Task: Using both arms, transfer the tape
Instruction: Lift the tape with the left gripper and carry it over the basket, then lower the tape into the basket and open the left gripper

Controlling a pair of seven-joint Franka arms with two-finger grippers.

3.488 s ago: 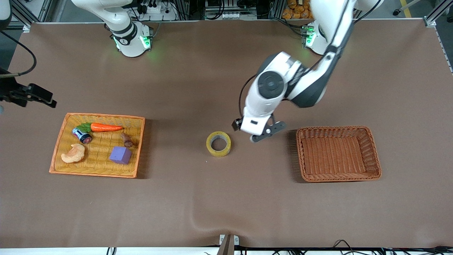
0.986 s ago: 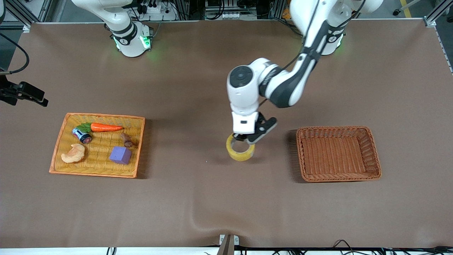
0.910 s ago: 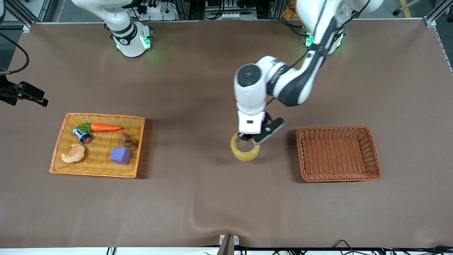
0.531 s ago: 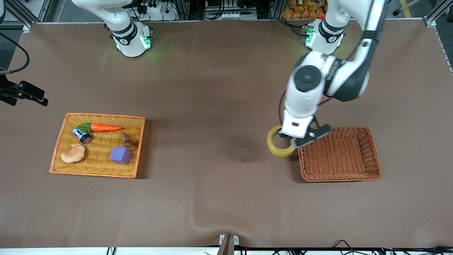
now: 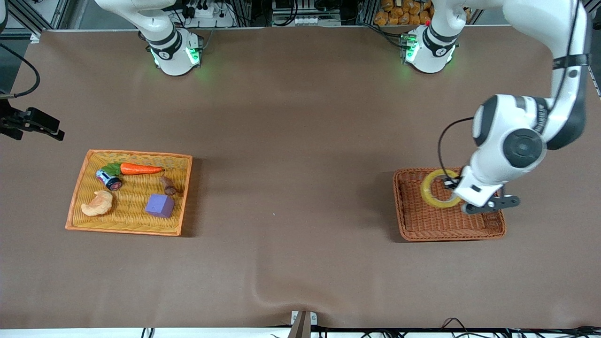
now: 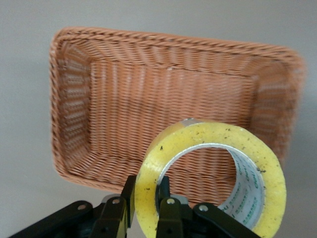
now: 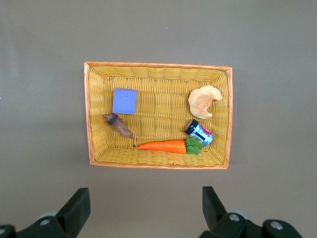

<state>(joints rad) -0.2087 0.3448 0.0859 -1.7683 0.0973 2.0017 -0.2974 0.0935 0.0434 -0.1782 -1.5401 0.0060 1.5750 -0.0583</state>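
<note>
The tape (image 5: 430, 198), a yellowish ring with a wide hole, hangs in the air over the brown wicker basket (image 5: 448, 237). My left gripper (image 5: 456, 188) is shut on the tape's wall, one finger inside the hole and one outside. In the left wrist view the tape (image 6: 265, 166) lies roughly flat between the fingers of the left gripper (image 6: 146, 188), above the basket (image 6: 173, 39). My right gripper (image 7: 143, 204) is open and empty and waits high up, beside the yellow tray (image 7: 158, 64). It also shows in the front view (image 5: 49, 130).
The yellow wicker tray (image 5: 127, 230) near the right arm's end holds a purple cube (image 5: 160, 205), a carrot (image 5: 141, 169), a croissant (image 5: 97, 203), a small can (image 5: 109, 180) and a brown piece (image 5: 167, 185). The brown basket holds nothing else.
My left gripper closed on the tape at the table's middle, lifted it and carried it toward the left arm's end, to above the brown basket. The right arm has barely moved.
</note>
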